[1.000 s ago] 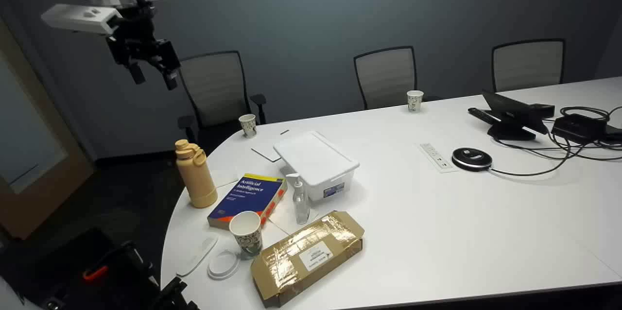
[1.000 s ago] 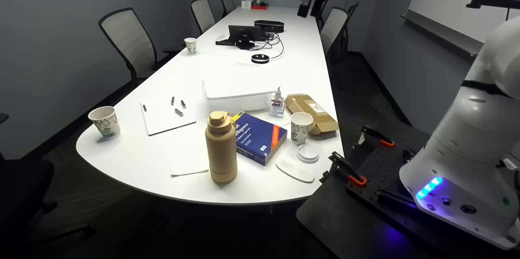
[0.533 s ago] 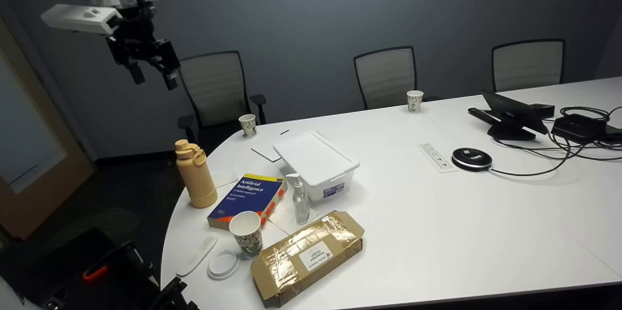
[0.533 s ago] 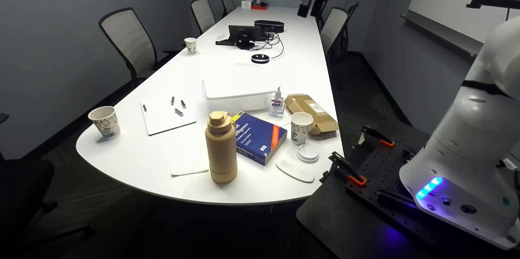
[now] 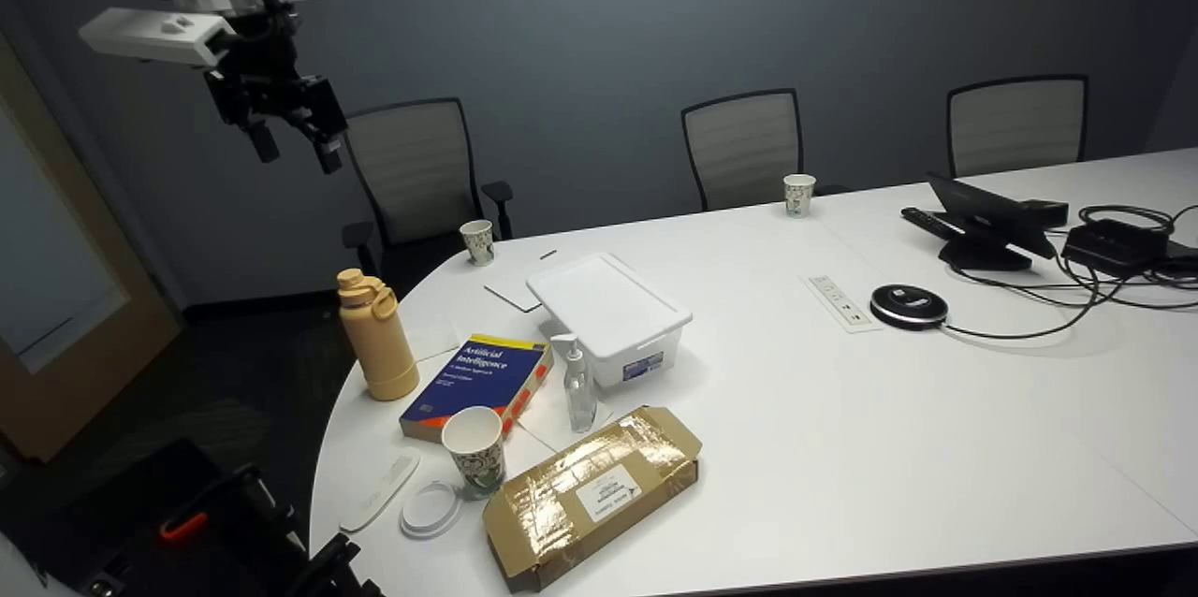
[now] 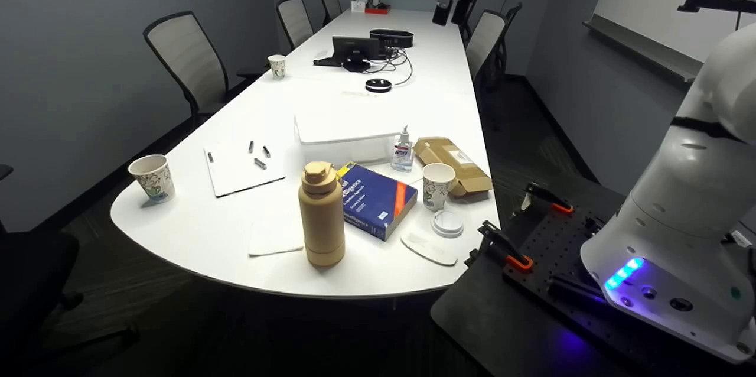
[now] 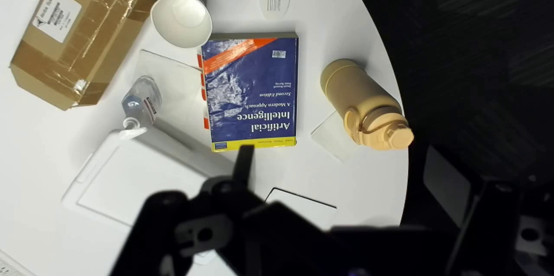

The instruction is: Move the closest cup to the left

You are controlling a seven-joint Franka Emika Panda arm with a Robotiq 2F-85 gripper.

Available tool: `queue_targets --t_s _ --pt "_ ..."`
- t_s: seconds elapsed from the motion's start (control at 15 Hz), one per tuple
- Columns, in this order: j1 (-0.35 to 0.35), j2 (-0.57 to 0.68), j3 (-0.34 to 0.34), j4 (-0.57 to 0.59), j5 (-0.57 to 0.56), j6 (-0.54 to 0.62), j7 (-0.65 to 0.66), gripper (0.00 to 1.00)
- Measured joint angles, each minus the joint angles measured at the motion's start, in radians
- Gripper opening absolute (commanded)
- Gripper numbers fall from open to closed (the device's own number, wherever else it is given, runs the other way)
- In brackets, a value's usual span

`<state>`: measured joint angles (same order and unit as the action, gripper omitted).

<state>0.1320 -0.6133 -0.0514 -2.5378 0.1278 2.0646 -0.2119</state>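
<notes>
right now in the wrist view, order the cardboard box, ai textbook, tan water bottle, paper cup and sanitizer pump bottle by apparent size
Largest to smallest:
1. Cardboard box, even cropped
2. Artificial Intelligence textbook
3. Tan water bottle
Smallest, unranked: paper cup and sanitizer pump bottle, too alike

In an exterior view the white desk [image 6: 195, 235] rounds off at its near end. A paper cup [image 6: 152, 179] stands by the left edge, a flat white board [image 6: 242, 179] right of it. Nearer, a white sheet [image 6: 274, 241] lies just left of a tan bottle [image 6: 322, 217], a blue book [image 6: 372, 200] to the bottle's right. Towards the right edge sit a second cup [image 6: 437, 188], a round lid [image 6: 447, 223], a pale oblong [image 6: 428, 249] and a cardboard box [image 6: 455, 164]. On the book's far side stand a lidded bin [image 6: 351, 140] and a pump bottle [image 6: 402, 155]. Farther off stand a third cup [image 6: 277, 68], at left, a black disc [image 6: 378, 85] and a black screen [image 6: 355, 48]. The red-and-white cluster [image 6: 377, 9] at the far end is tissues and a red tray.
</notes>
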Motion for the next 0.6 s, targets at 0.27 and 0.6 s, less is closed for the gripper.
queue_targets --t_s 0.27,0.6 --pt "-0.025 0.030 0.006 -0.013 -0.009 0.042 0.032 1.00" --pt "-0.066 0.166 0.017 -0.104 -0.033 0.300 0.103 1.00"
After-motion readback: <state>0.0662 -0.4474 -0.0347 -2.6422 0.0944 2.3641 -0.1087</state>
